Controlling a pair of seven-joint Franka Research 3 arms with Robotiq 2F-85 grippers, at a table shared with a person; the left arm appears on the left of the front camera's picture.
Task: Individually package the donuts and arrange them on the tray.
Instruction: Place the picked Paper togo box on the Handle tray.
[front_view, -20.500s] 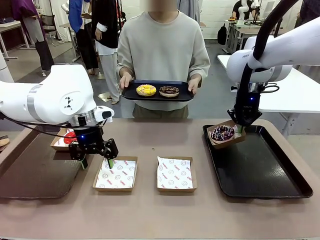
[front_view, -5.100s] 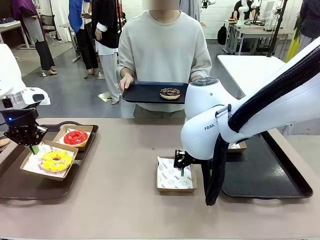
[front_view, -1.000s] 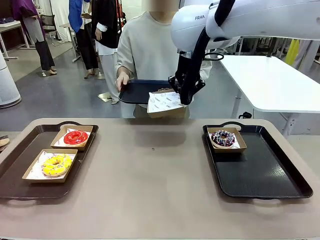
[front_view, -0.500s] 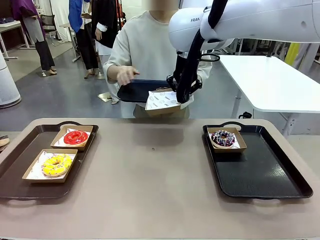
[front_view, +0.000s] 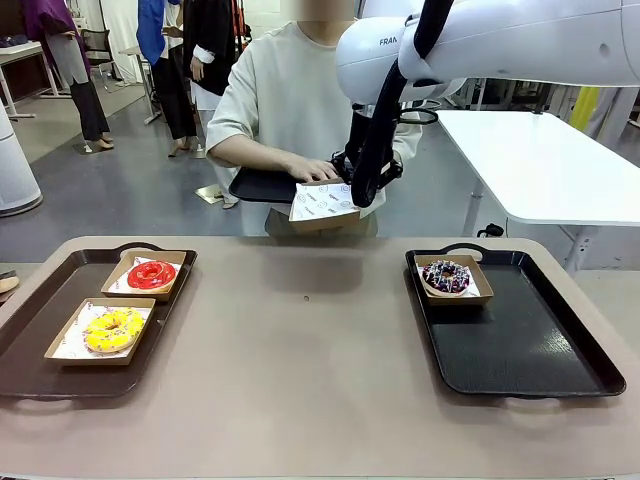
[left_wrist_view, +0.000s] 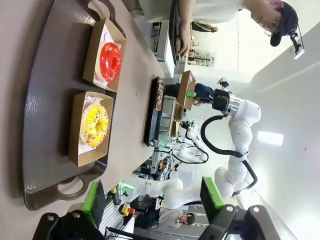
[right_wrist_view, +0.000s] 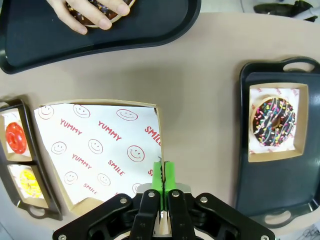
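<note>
Front view: my right gripper (front_view: 352, 190) holds the empty paper-lined box (front_view: 322, 205) out at the person's tray (front_view: 262, 186). Half a second ago their hand (front_view: 312, 170) hung above the tray; now it's down at the box, so I judge the last donut is about to be loaded.

Left wrist view: my left gripper (left_wrist_view: 152, 200) stands wide, empty, off to the side of the red donut (left_wrist_view: 110, 61) and yellow donut (left_wrist_view: 94, 125), both boxed.

Right wrist view: jaws pinched shut on the box rim; the hand grips the chocolate donut (right_wrist_view: 95, 10); the sprinkled donut (right_wrist_view: 274, 121) sits boxed on the right tray (right_wrist_view: 250, 200).
</note>
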